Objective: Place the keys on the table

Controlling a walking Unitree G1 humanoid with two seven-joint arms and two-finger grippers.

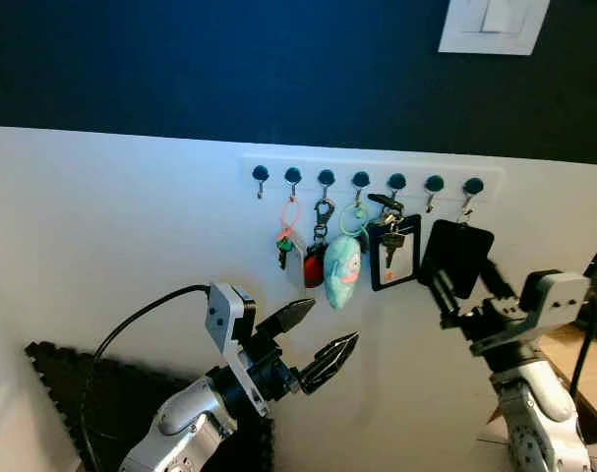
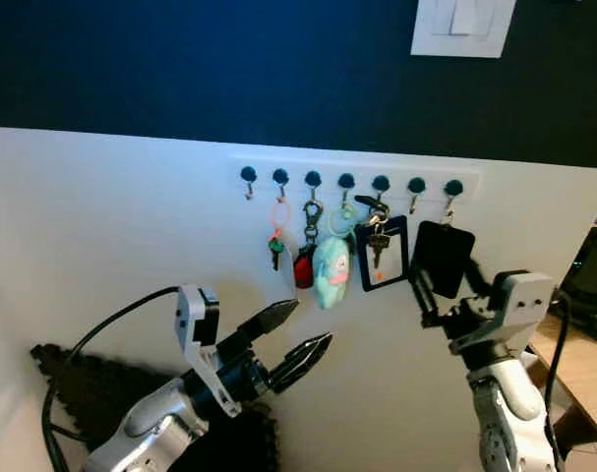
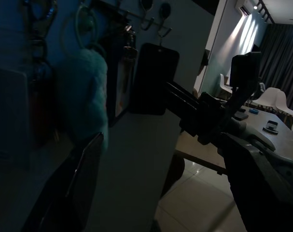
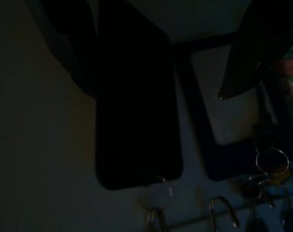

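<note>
Left eye view: the keys [image 1: 390,234] hang on the hook rack [image 1: 367,181], beside a black card holder [image 1: 456,254]. Right gripper [image 1: 444,285] reaches the black tag, fingers spread around it. Left gripper [image 1: 316,342] hovers below the teal plush keychain [image 1: 341,270], fingers spread, holding nothing.

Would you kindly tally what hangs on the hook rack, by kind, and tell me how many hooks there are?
Hooks on the rack: 7
Key bunches: 2 (orange loop, by the frame)
Red fob: 1
Teal plush charm: 1
Black card frame: 1
Black tag: 1
Total hanging: 6
</note>
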